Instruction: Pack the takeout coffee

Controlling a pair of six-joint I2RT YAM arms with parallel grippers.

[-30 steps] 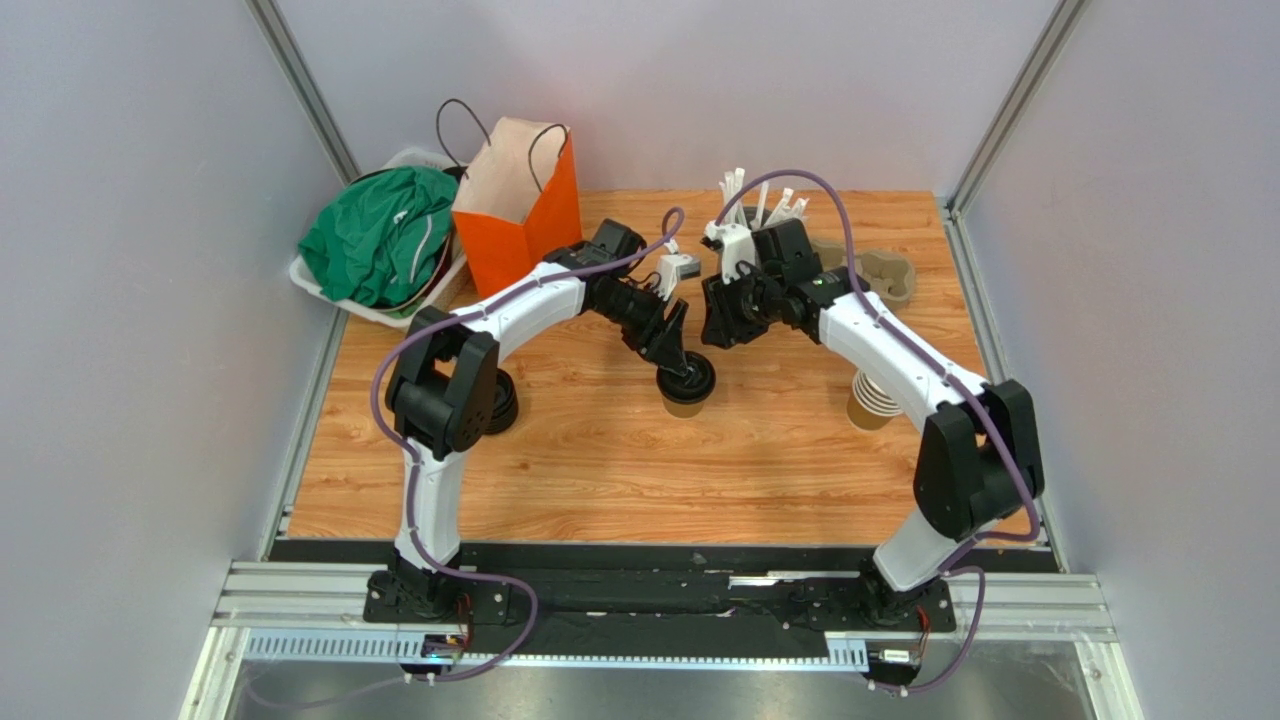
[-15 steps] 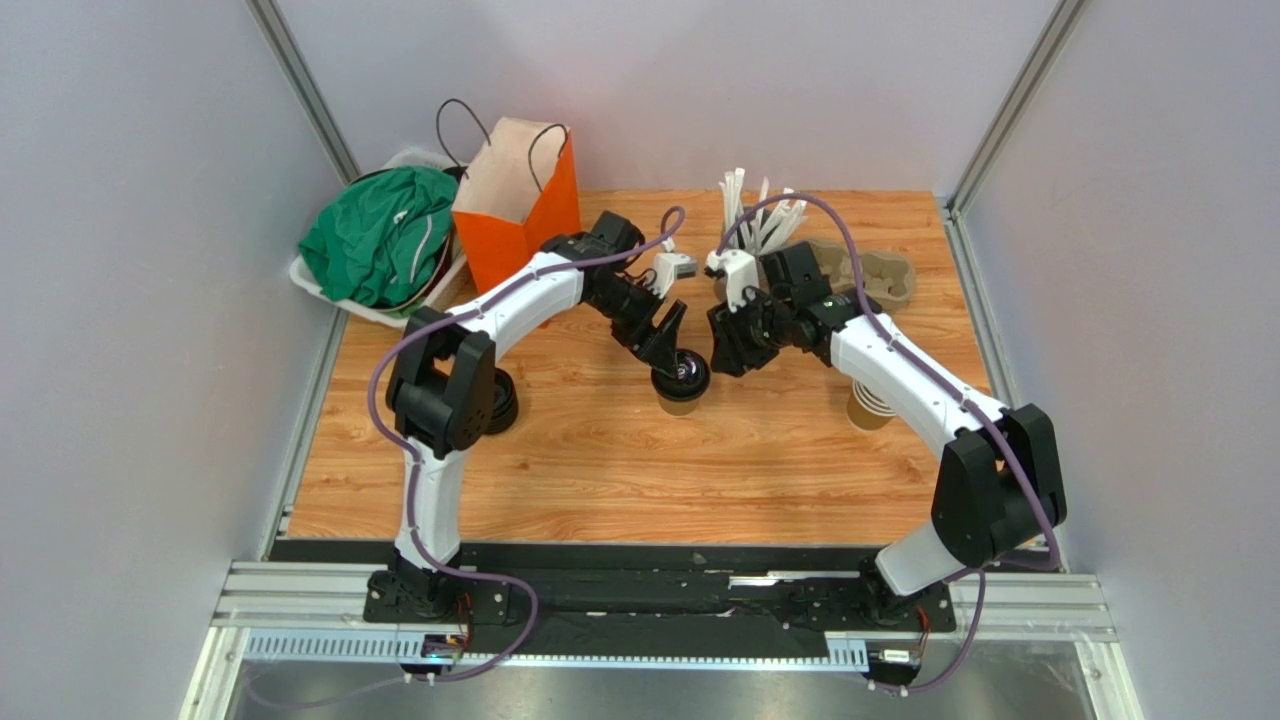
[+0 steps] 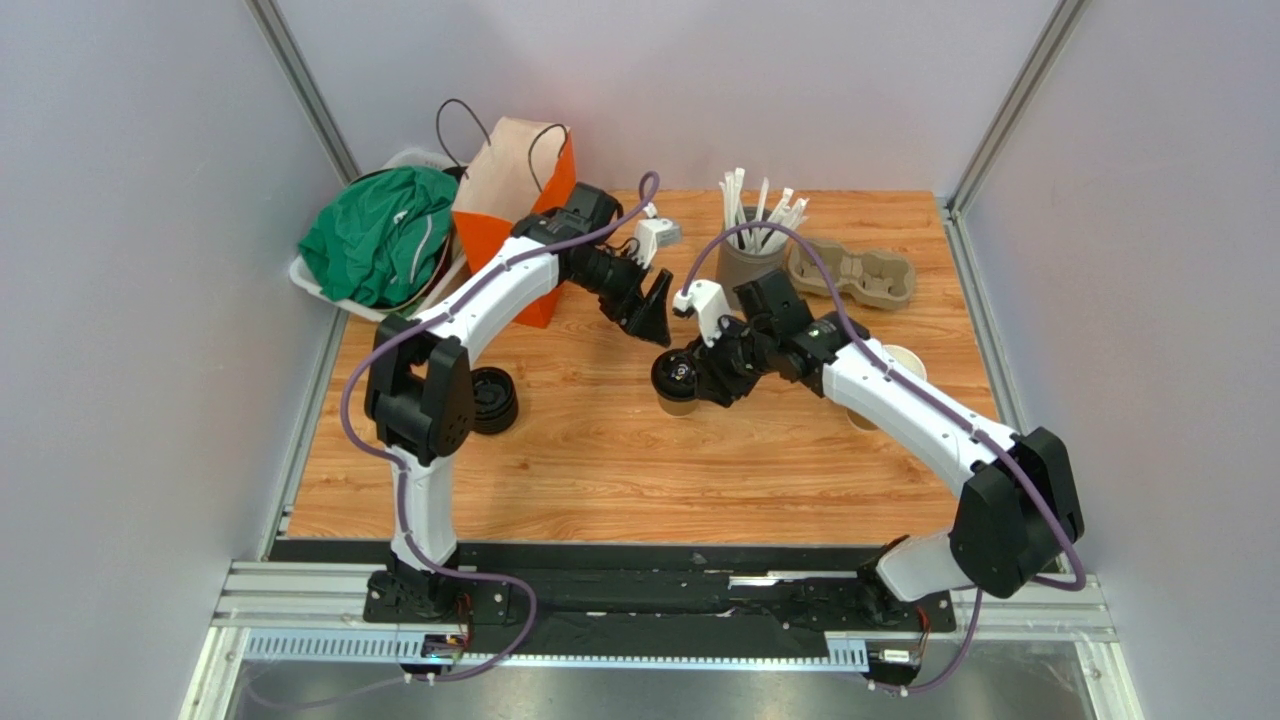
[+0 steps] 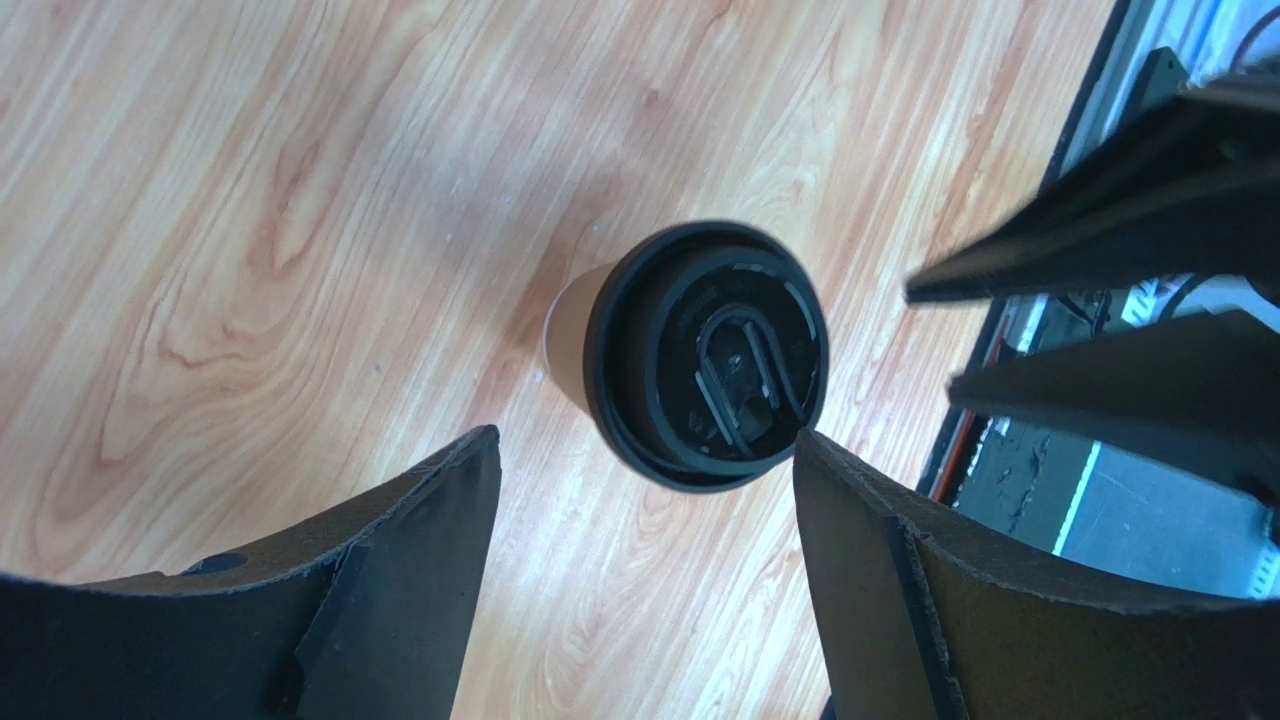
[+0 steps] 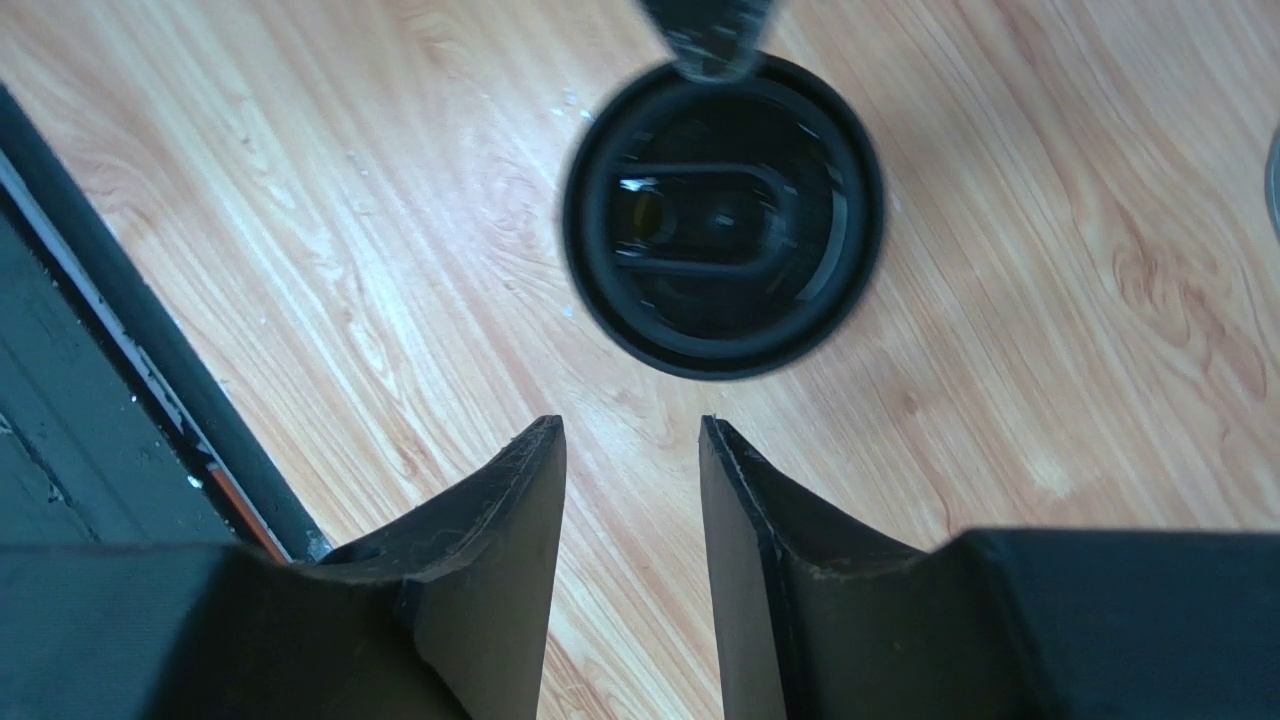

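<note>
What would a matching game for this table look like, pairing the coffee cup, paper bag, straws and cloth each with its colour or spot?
Things:
1. coffee cup
2. paper bag
3. straws
4. cloth

Descriptions:
A. green, heaped in the white tub at the far left
B. white, standing in a grey cup at the back
C. orange, right beside the tub
D. tan, in the middle, with a black lid on

Pairs: 1-D, 2-C, 3-B, 4-A
</note>
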